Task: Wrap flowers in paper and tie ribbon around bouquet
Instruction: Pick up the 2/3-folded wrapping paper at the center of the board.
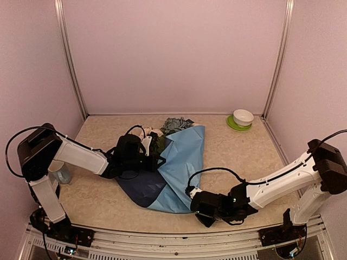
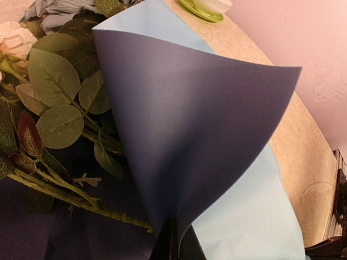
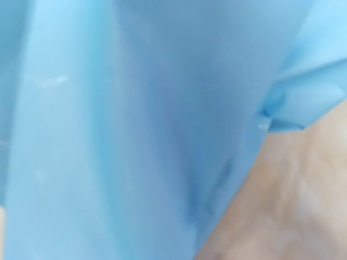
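**Left gripper raising the first flap of paper beside the stems**

The left gripper (image 2: pixel 171 242) is pinched shut on an edge of the paper (image 2: pixel 206 135). It lifts that edge so the darker underside curls up ahead of the fingers. The flowers (image 2: pixel 54 92) lie just to its left, with the stems on the sheet's dark face and the blooms farther out.

The right gripper (image 1: pixel 196 208) is closed at the sheet's near corner, low over the table (image 1: pixel 238 157). Its own camera shows light blue paper pressed close and some table top, so its hold on that corner is inferred, not seen.

The step in hand appears to be the wrapping: one flap is raised and no cone is formed yet. The next move calls for the right gripper to let go of the near corner and grip it again.

The left arm reaches forward and inward with a level wrist. The right arm stretches low across towards it. No ribbon is visible.
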Robot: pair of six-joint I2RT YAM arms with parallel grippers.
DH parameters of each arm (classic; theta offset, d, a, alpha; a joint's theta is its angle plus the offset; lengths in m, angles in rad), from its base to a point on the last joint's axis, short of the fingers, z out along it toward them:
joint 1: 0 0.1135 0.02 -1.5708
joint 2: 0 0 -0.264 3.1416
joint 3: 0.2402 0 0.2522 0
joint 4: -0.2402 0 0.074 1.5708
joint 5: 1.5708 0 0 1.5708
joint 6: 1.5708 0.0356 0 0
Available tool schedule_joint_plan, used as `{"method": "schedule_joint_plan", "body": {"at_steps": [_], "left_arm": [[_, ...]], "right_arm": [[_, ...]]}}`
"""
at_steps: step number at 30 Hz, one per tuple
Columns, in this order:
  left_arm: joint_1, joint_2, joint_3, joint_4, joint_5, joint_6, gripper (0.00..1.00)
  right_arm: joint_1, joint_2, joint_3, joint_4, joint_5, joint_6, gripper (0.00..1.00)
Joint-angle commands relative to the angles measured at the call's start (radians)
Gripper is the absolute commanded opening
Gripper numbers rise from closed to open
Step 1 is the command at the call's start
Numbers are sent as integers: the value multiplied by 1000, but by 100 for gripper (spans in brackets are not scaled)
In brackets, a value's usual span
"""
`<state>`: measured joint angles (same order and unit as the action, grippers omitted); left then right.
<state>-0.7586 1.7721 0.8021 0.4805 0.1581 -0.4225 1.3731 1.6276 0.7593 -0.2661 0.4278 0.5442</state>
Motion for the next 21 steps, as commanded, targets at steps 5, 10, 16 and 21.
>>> {"method": "schedule_joint_plan", "body": {"at_steps": [5,10,16,21], "left_arm": [[7,-1,-47,-6,3,-12,0],[5,28,-72,-2,-17,-15,0],[-9,69,-67,16,9,-31,0],[-11,80,-71,20,13,-31,0]], "right_arm": [[51,-11,16,-284,-14,152,0],[85,-13,23,-294,-71,173,0],[97,-109,17,-256,-130,130,38],[23,-331,-67,-78,-339,-12,69]]}}
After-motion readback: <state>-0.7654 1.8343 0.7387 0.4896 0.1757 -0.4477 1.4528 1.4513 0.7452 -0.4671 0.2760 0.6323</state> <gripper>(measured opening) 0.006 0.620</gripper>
